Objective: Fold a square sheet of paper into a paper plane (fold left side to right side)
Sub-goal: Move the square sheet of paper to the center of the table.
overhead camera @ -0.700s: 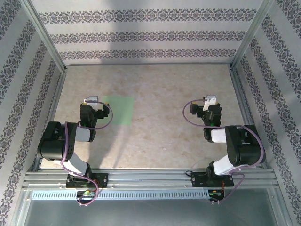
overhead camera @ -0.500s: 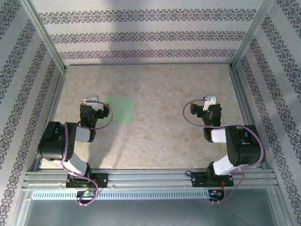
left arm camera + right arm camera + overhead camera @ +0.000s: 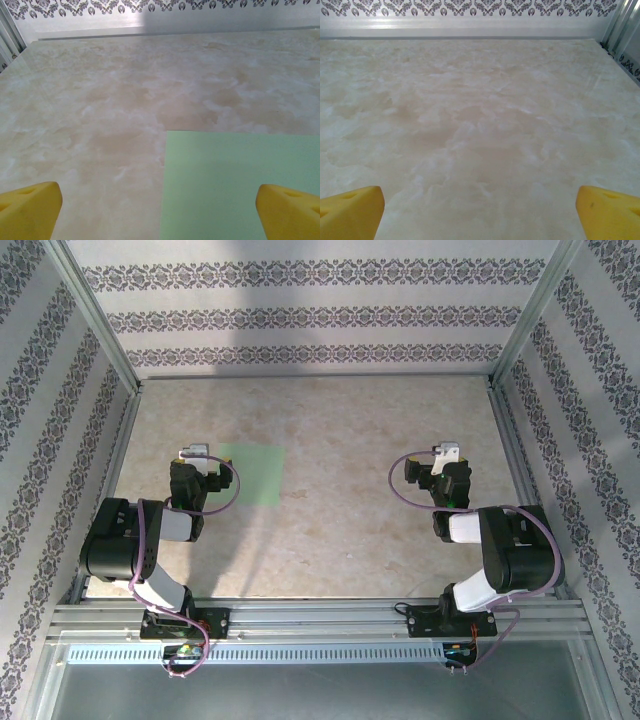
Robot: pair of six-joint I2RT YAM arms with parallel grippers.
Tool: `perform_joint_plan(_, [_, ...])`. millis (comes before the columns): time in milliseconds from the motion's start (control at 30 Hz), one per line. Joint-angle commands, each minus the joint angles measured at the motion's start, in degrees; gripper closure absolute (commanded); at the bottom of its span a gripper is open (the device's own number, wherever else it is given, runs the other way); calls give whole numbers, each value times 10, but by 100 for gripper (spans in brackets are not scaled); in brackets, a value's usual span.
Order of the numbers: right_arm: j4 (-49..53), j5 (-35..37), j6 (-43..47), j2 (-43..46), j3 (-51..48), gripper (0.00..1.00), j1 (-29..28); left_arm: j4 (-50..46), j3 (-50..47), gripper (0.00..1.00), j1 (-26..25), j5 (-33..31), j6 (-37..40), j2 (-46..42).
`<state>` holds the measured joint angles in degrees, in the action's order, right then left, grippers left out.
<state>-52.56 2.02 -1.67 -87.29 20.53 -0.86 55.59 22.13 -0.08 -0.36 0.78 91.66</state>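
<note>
Square green sheet (image 3: 252,474) lies flat on the marbled table (image 3: 340,530), plain, at 3 o'clock from the left gripper (image 3: 160,212). Left jaws spread wide, gripping nothing. Right gripper (image 3: 480,212) likewise spread.

The square sheet of paper (image 3: 235,185) is cut off by the left wrist view's bottom and right edges. Overhead, its near-left corner is covered by the left arm (image 3: 195,490).

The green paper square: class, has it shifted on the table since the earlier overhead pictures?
No. The square sheet of paper lies where it did, its far edge equally far from the back rail of the table.
</note>
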Motion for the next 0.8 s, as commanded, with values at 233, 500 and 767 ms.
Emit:
perform_joint_plan(233, [-16,-8,-1,-3,11,2,2,-13,1,0,2,8,-8,-4])
perform_joint_plan(500, [-16,-14,-7,-2,10,2,5,-11,1,1,2,8,-9,-5])
perform_joint_plan(767, [137,33,-36,138,24,2,9,-171,28,0,2,-20,-23,-154])
